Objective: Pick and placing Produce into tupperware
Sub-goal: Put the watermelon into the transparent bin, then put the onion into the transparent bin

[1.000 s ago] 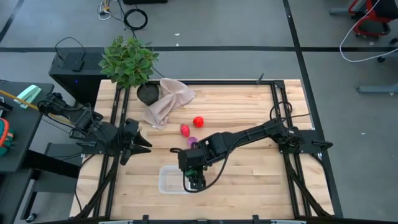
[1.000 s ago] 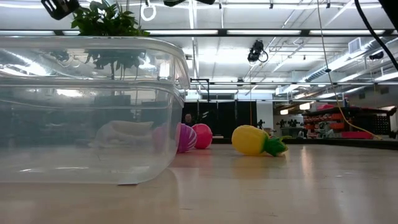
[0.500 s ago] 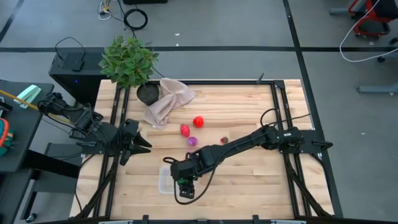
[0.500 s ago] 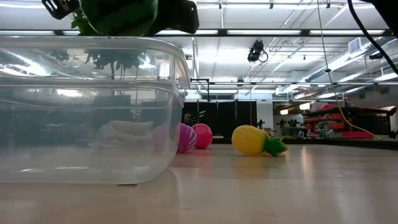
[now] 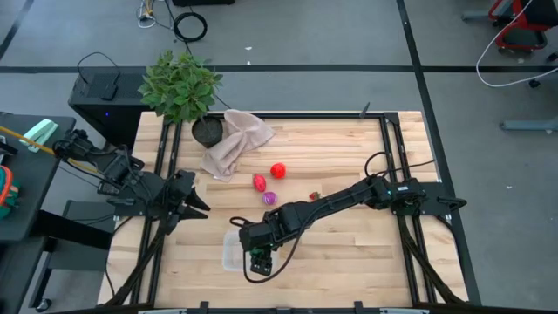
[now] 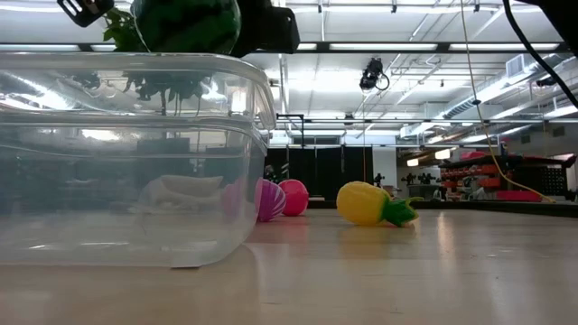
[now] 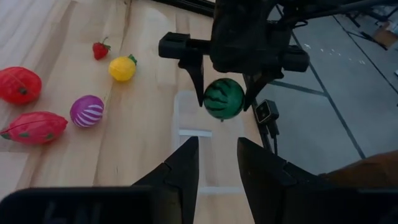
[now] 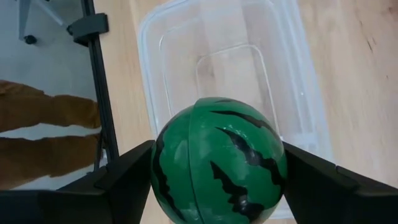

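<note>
Left wrist view only: strawberry (image 7: 100, 49).

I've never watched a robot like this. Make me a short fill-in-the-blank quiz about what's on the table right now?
1. The right tool holds a green striped ____.
2. It hangs above the clear tub, which is ____ inside.
3. The yellow fruit lies on the ____, not in the tub.
4. Beside the potted plant lies a beige ____.

Missing words: ball; empty; table; cloth

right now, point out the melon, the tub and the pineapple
melon (image 8: 217, 158), right wrist view, striped front
tub (image 6: 126, 162), low view, clear side wall
pineapple (image 6: 361, 202), low view, yellow body
</note>
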`<move>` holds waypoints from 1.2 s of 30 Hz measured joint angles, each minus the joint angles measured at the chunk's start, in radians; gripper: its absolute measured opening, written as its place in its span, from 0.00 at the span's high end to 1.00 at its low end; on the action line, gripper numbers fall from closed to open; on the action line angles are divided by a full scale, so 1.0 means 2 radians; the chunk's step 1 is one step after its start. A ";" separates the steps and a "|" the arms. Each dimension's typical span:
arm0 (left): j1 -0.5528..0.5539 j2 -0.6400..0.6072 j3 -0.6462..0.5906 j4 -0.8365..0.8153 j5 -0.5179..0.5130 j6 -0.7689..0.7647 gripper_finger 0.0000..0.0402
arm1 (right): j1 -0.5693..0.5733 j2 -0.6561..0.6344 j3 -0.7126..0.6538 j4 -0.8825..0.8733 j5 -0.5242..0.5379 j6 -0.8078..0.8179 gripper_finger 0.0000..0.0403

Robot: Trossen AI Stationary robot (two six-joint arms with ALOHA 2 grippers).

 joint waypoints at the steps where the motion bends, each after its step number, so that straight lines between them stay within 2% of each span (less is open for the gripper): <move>1: 0.000 -0.001 0.000 0.000 0.000 0.001 0.71 | 0.000 0.000 0.000 0.000 0.000 0.000 0.20; 8: 0.000 -0.004 0.000 -0.012 0.007 0.001 0.68 | 0.000 0.000 0.000 -0.014 -0.001 0.004 0.13; 18: 0.000 -0.004 0.000 -0.018 0.009 0.006 0.69 | 0.000 0.000 0.000 -0.022 0.002 0.004 0.15; 21: 0.000 -0.004 0.000 -0.019 0.009 0.006 0.69 | -0.005 -0.007 0.000 -0.065 -0.003 0.004 0.16; 26: 0.000 -0.004 0.000 -0.019 0.009 0.006 0.68 | -0.015 -0.048 0.000 -0.131 -0.007 0.011 0.15; 32: 0.001 -0.003 0.000 -0.017 0.007 0.006 0.66 | -0.017 -0.108 0.000 -0.159 0.035 0.019 0.16; 36: 0.001 -0.003 0.000 -0.017 -0.014 0.011 0.68 | -0.014 -0.131 0.000 -0.216 0.053 0.034 0.17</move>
